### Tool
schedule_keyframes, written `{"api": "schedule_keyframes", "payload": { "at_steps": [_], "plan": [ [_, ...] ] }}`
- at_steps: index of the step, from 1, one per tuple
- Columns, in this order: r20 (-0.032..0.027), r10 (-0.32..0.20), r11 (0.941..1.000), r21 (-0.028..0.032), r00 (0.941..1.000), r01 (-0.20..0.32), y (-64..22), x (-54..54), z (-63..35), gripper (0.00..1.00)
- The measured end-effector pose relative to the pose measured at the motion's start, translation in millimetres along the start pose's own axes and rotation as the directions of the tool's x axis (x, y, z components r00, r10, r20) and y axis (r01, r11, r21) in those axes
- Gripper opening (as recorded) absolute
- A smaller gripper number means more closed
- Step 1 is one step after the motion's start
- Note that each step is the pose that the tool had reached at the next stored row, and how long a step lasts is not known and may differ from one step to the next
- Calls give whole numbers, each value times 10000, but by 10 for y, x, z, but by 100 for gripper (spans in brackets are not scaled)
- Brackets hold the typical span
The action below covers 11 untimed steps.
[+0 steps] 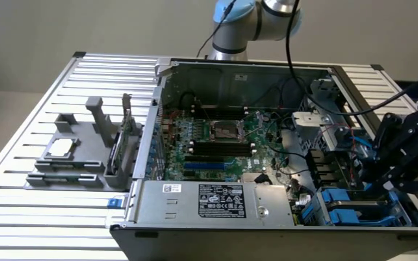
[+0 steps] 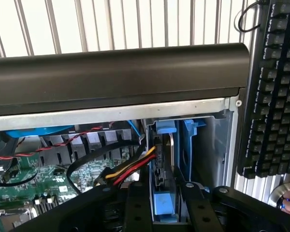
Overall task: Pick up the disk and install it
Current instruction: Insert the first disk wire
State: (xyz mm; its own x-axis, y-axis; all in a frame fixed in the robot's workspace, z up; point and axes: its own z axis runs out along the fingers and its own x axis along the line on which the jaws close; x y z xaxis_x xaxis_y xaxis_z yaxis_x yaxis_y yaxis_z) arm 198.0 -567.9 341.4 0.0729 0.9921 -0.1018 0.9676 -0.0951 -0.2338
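Gripper [image 2: 165, 193] sits low over the drive bay at the front corner of the open PC case [image 1: 267, 215], fingers [image 2: 137, 203] parted w/ a gap between them, not pinching anything. Directly under that gap: the disk [image 2: 164, 145], standing on edge in its blue carrier, already down in the bay slot; blue tab at its top is just beyond the fingertips. Can't tell if the fingertips touch the carrier.

Beside the gripper, toward the case middle: red/yellow/black power cable [image 2: 128, 169] running to the disk's edge. Further that way, green motherboard [image 1: 216, 138] w/ CPU socket. Black case lip [image 2: 116, 77] crosses just beyond the bay.

Outside the case, close to the gripper: black keyboard [image 2: 273, 92] on the slatted table [image 1: 42, 223]. Well away, across the case: grey parts fixture [image 1: 74, 160] w/ a small silver chip [image 1: 61, 147] on it.
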Motion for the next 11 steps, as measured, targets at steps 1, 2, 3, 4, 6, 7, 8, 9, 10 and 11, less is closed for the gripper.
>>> {"api": "schedule_keyframes", "payload": {
  "at_steps": [1,2,3,4,6,7,8,9,10,11],
  "plan": [
    [4,1,10000,-1,10000,-1,-7,-3,-28,31],
    [0,0,10000,1,10000,0,-13,-6,-52,31],
    [3,1,10000,0,10000,-1,-20,-9,-83,31],
    [0,0,10000,1,10000,0,-27,-12,-107,31],
    [0,1,10000,0,10000,-1,-41,-15,-134,31],
    [-9,-1,10000,2,10000,1,-52,-16,-135,31],
    [-19,-5,10000,2,10000,5,-68,-18,-136,31],
    [-31,-7,10000,2,10000,7,-88,-20,-137,31],
    [-40,-9,10000,1,10000,9,-114,-22,-137,31],
    [-49,-10,10000,-3,10000,10,-144,-25,-132,31]
  ]
}}
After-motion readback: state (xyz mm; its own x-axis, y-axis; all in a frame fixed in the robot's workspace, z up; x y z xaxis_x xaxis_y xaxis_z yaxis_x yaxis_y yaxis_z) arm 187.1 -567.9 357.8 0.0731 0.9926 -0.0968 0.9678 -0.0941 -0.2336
